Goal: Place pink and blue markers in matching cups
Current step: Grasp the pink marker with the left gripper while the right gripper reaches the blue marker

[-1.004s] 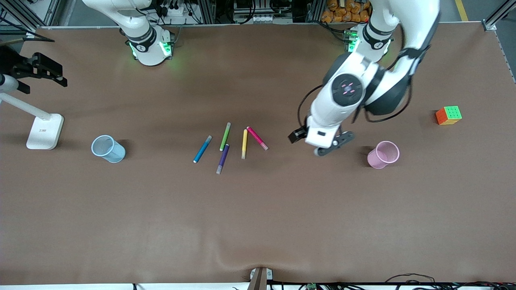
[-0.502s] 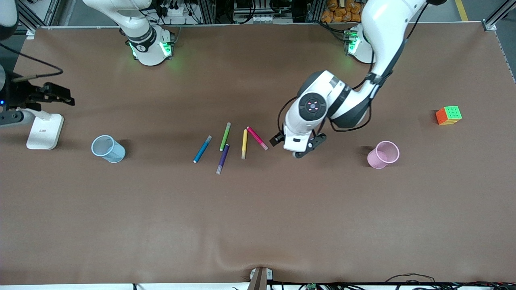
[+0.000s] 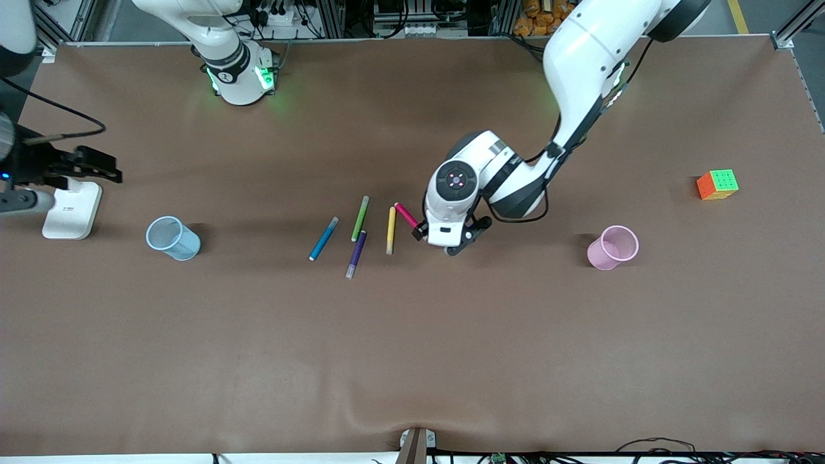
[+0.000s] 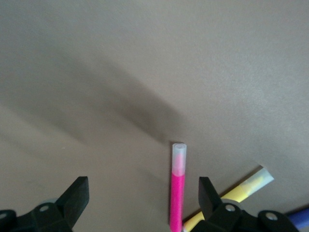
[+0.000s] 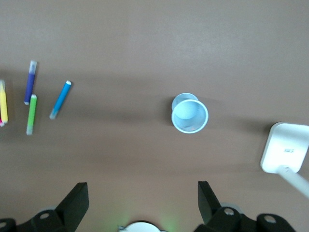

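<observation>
The pink marker (image 3: 405, 214) lies beside the other pens at mid-table, its paler-cap end hidden under my left hand. In the left wrist view the pink marker (image 4: 177, 193) lies between the open fingers, close to one finger (image 4: 207, 193). My left gripper (image 3: 443, 243) (image 4: 142, 182) is open, low over that cap end. The blue marker (image 3: 323, 238) (image 5: 60, 99) lies toward the right arm's end of the pen group. The pale blue cup (image 3: 172, 238) (image 5: 189, 115) stands farther toward that end. The pale pink cup (image 3: 613, 247) stands toward the left arm's end. My right gripper (image 3: 90, 167) (image 5: 142, 188) is open, held high beside the blue cup.
A green pen (image 3: 360, 218), a dark purple pen (image 3: 355, 254) and a yellow pen (image 3: 390, 229) lie between the two markers. A white stand (image 3: 71, 209) is under the right gripper. A colour cube (image 3: 717, 184) sits near the left arm's end.
My left arm has swung from beside the pink cup toward the pens and now hangs over the pink marker's cap end. My right gripper has shifted slightly over the white stand.
</observation>
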